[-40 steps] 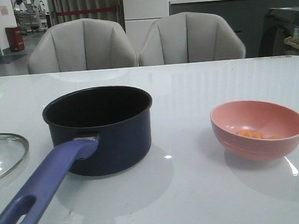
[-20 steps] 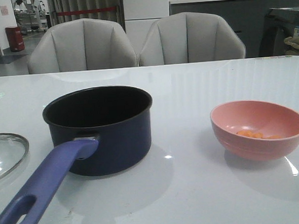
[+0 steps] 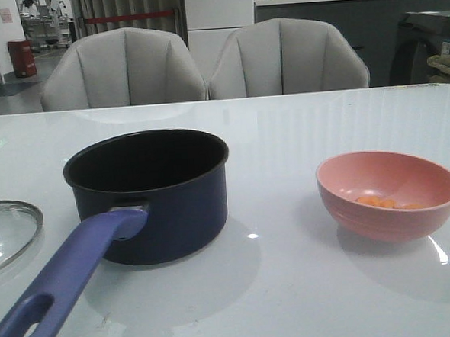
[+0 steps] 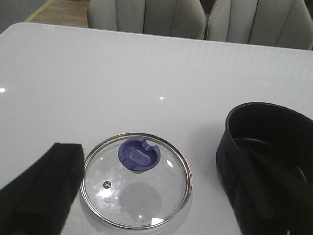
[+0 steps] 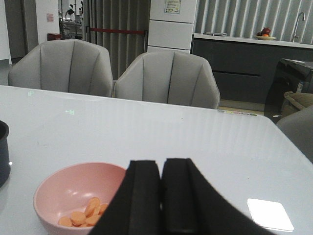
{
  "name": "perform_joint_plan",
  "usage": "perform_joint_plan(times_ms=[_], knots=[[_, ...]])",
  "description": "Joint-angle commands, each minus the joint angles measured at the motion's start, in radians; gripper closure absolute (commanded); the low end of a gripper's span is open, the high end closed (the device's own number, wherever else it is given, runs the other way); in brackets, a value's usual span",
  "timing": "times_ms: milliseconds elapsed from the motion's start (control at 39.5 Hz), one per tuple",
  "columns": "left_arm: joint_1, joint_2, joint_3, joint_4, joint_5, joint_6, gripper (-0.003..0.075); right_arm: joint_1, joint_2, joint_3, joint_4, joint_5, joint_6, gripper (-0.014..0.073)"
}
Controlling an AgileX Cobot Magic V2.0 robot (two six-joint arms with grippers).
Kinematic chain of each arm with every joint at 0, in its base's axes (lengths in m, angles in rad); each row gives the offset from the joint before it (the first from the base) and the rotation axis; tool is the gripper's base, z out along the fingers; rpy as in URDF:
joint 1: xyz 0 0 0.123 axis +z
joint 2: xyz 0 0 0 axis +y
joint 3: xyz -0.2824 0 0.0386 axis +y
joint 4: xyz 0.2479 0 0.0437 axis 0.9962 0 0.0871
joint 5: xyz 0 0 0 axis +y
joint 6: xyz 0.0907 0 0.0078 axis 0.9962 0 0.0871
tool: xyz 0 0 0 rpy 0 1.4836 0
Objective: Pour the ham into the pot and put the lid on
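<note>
Right gripper (image 5: 161, 196) is sitting with fingers together, empty, near the pink bowl (image 5: 58, 188). Left gripper (image 4: 161, 196) is hanging spread apart above the lid (image 4: 137, 178), beside the empty pot (image 3: 150, 192). Risk: tipping the bowl carelessly would be scattering the ham (image 5: 83, 213) onto the table (image 3: 299, 126).

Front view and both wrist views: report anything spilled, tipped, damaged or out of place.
Nothing stands out. The pot stands upright and empty, the lid lies flat on the table beside it, knob up, and the ham sits inside the pink bowl with no slices spilled.
</note>
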Motion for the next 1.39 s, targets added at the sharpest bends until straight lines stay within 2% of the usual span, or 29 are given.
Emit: perform_joint_plan(times_ms=[0, 506, 708, 784, 936, 1138, 1239, 1366], knots=[[-0.005, 0.005, -0.025, -0.010, -0.081, 0.000, 0.0103, -0.005, -0.019, 0.007, -0.009, -0.072, -0.002, 0.0457], [-0.005, 0.005, -0.025, -0.010, -0.081, 0.000, 0.0103, -0.005, -0.019, 0.007, -0.009, -0.078, -0.002, 0.0457], [-0.005, 0.005, -0.025, -0.010, -0.081, 0.000, 0.0103, -0.003, -0.019, -0.014, -0.007, -0.219, -0.002, 0.0457], [-0.005, 0.005, -0.025, -0.010, -0.081, 0.000, 0.0103, -0.002, 0.001, -0.081, -0.005, -0.163, -0.002, 0.0457], [-0.005, 0.005, -0.025, -0.010, -0.081, 0.000, 0.0103, -0.002, 0.166, -0.274, -0.005, 0.060, -0.002, 0.0457], [-0.005, 0.005, -0.025, -0.010, -0.081, 0.000, 0.0103, -0.002, 0.318, -0.406, 0.038, 0.304, -0.002, 0.0457], [-0.005, 0.005, -0.025, -0.010, -0.081, 0.000, 0.0103, -0.002, 0.334, -0.404, 0.075, 0.361, -0.002, 0.0457], [-0.005, 0.005, -0.025, -0.010, -0.081, 0.000, 0.0103, -0.002, 0.334, -0.404, 0.067, 0.366, -0.002, 0.0456]])
